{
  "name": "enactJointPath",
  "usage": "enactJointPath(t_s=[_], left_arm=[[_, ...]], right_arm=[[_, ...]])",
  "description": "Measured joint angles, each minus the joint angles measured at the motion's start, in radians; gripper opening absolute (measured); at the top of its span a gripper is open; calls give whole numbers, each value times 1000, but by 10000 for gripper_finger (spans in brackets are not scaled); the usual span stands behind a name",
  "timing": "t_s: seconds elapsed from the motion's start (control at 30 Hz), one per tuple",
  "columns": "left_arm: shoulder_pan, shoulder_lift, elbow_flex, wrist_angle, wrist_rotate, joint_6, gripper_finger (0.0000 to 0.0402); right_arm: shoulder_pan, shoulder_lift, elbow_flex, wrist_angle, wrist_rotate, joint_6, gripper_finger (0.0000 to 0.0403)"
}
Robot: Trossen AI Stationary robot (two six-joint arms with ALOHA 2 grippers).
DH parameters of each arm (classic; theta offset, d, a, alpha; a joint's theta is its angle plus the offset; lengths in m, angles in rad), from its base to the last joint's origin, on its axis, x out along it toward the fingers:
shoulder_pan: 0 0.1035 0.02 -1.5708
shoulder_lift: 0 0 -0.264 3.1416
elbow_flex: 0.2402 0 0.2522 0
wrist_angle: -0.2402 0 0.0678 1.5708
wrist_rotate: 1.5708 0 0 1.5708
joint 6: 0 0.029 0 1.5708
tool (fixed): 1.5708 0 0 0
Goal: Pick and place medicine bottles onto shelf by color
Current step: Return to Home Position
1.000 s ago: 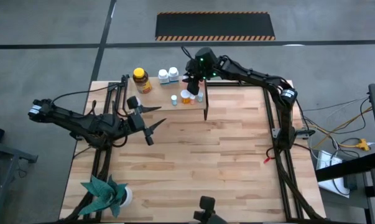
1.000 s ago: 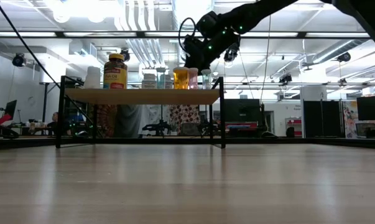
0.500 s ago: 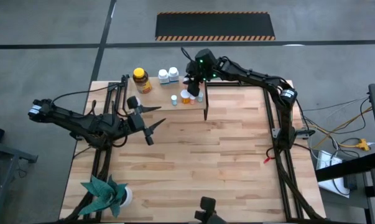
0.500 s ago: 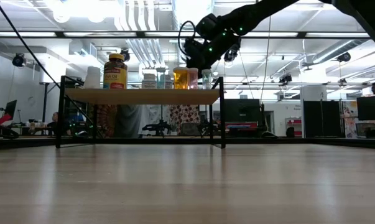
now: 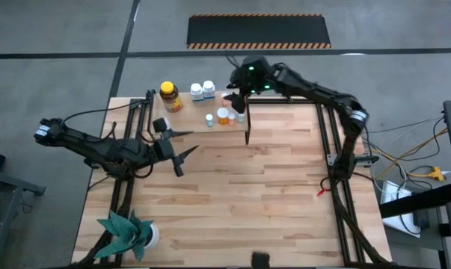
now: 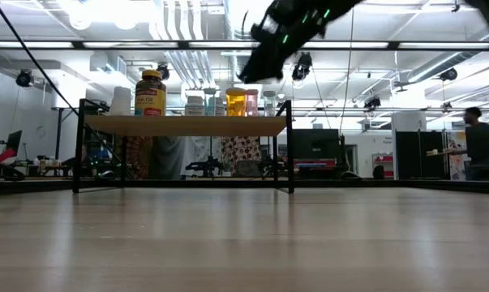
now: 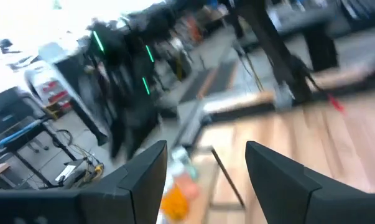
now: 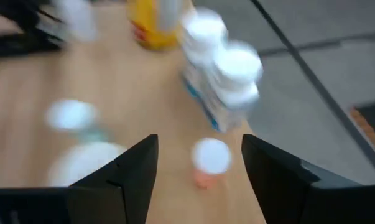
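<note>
Shelf (image 5: 191, 112) first: it stands along the far edge of the table (image 5: 247, 194), and it's well stocked. The amber jar (image 5: 169, 96) with the yellow lid sits toward the left end. Two white bottles (image 5: 203, 90) stand side by side along the back edge. Nearer the right end there's a tiny white-capped bottle (image 5: 209, 119), an orange bottle (image 5: 224, 116) just beside it, and a pale clear bottle (image 5: 241, 117) close to the right-hand leg.

From table height everything up there is upright. The jar is the tallest, with another white bottle (image 6: 121, 100) on its outer side. Orange, a pink bottle (image 6: 251, 101) and the clear one line up in a row by the right post.

Now the right gripper (image 5: 236, 91). It hangs over the shelf's back right corner, and the low view shows it tilted and down near the bottle tops, touching nothing. Its fingers (image 8: 128, 171) are part open with nothing between them, and its own camera looks down on the white pair and the little pink bottle.

The left gripper (image 5: 182, 149) waits over the table's left half, just in front of the shelf, jaws apart and empty.

Further out, a green plant (image 5: 124, 232) in a white pot sits at the near left corner. A person (image 6: 475, 142) stands in the room beyond the table.
</note>
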Motion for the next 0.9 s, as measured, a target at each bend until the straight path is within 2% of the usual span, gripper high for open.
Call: enactJointPath(t_s=[0.13, 0.23, 0.33, 0.43, 0.5, 0.57, 0.63, 0.73, 0.8, 0.9], left_arm=[[-101, -81, -39, -95, 4, -34, 201], [-190, -157, -112, -100, 8, -55, 200], [-275, -226, -208, -104, 37, -65, 198], [-333, -305, -302, -104, 55, -86, 198], [-334, -360, -370, -49, 51, -82, 198], [-311, -402, -449, 49, 51, -29, 198], [-267, -434, -509, 170, 82, 38, 197], [-189, -481, -574, 199, 200, 77, 186], [-137, -526, -604, 203, 231, 73, 170], [-81, -604, -642, 215, 229, 71, 138]], right_arm=[[77, -190, -72, -53, -56, 6, 210], [191, -364, -218, -52, -61, 27, 192], [347, -562, -434, 30, 6, 73, 174], [526, -763, -704, 175, 140, 123, 161], [623, -886, -903, 298, 202, 160, 153], [689, -984, -1109, 495, 253, 168, 146], [708, -1043, -1302, 748, 287, 146, 139], [665, -1086, -1506, 1047, 304, 86, 127], [615, -1109, -1588, 1176, 303, 39, 119], [531, -1150, -1657, 1249, 274, -8, 107]])
